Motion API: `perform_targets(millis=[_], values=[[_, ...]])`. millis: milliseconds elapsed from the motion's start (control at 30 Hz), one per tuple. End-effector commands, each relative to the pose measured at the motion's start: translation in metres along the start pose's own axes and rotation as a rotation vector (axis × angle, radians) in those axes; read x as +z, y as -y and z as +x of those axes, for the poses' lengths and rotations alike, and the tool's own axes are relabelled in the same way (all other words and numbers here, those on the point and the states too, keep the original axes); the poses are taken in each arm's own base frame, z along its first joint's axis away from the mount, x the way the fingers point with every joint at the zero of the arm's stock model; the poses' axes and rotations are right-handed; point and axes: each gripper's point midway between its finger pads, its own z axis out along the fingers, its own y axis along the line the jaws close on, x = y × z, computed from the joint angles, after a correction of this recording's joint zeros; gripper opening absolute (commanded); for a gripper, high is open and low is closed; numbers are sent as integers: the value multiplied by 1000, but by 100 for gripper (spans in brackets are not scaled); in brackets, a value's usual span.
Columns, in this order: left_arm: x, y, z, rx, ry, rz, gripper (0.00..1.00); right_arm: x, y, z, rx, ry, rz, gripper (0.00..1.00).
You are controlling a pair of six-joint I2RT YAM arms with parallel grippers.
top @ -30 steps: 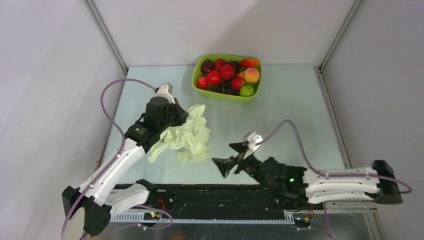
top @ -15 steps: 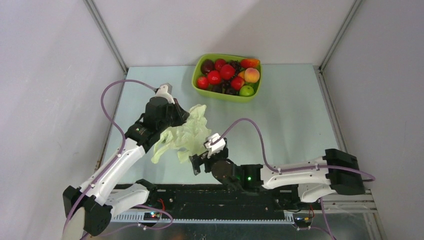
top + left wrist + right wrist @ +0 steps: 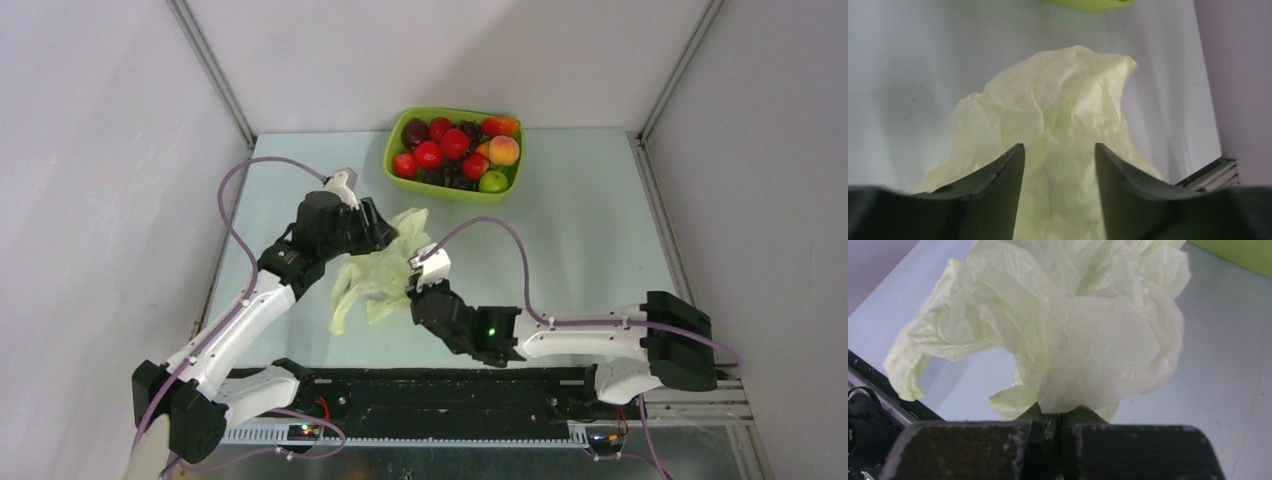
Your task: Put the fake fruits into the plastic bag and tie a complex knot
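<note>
The plastic bag [image 3: 372, 283] is a crumpled pale yellow-green film held up over the table's left half, between my two grippers. My right gripper [image 3: 412, 293] is shut on the bag's near right edge; in the right wrist view the film [image 3: 1073, 330] bunches up out of the closed jaws [image 3: 1058, 416]. My left gripper [image 3: 390, 236] stands open over the bag's far side, and the bag [image 3: 1058, 100] shows through the gap between its fingers [image 3: 1059, 150]. The fake fruits [image 3: 455, 148] lie in a lime-green tray at the back. No knot is in view.
The lime-green tray [image 3: 440, 193] stands at the back centre, and its edge shows at the top of the left wrist view [image 3: 1088, 4]. Grey walls close the table on three sides. A black rail [image 3: 440, 395] runs along the near edge.
My right arm swung left to the bag and shut on its edge. My left gripper opened, letting go of the bag, and shifted slightly right. The bag drew together between them.
</note>
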Motion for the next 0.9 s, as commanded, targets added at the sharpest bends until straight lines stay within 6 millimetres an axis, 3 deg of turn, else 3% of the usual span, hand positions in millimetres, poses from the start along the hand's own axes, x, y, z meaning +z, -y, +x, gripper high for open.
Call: perform_targets(millis=[0,33,67,100,133,233,267,300,333,367,433,633,867], values=[[-16,28,-24,103,62,121,74,-18,24,-42,117,1,2,0],[-23,30,-30,142,91,131,88,-22,29,-37,122,-37,2,0],[-28,32,-36,164,119,136,92,-27,40,-47,154,-30,9,0],[-40,36,-44,207,165,149,96,-31,45,-42,168,-70,6,0],[-45,37,-49,229,197,155,97,-37,57,-53,205,-56,13,0],[-77,53,-63,349,317,236,99,-50,77,-58,287,-97,14,0],[-82,60,-61,383,335,285,99,-55,92,-65,321,-90,37,0],[-96,69,-63,436,379,335,99,-58,94,-68,361,-100,22,0],[-100,72,-59,465,385,356,100,-61,109,-75,409,-88,48,0],[-111,76,-60,514,419,376,99,-64,110,-76,433,-102,25,0],[-119,74,-53,550,439,368,99,-67,132,-86,505,-86,52,0],[-114,72,-2,579,362,411,99,-86,154,-104,613,-36,60,0],[-84,61,16,716,225,269,99,-92,153,-105,674,-53,32,0]])
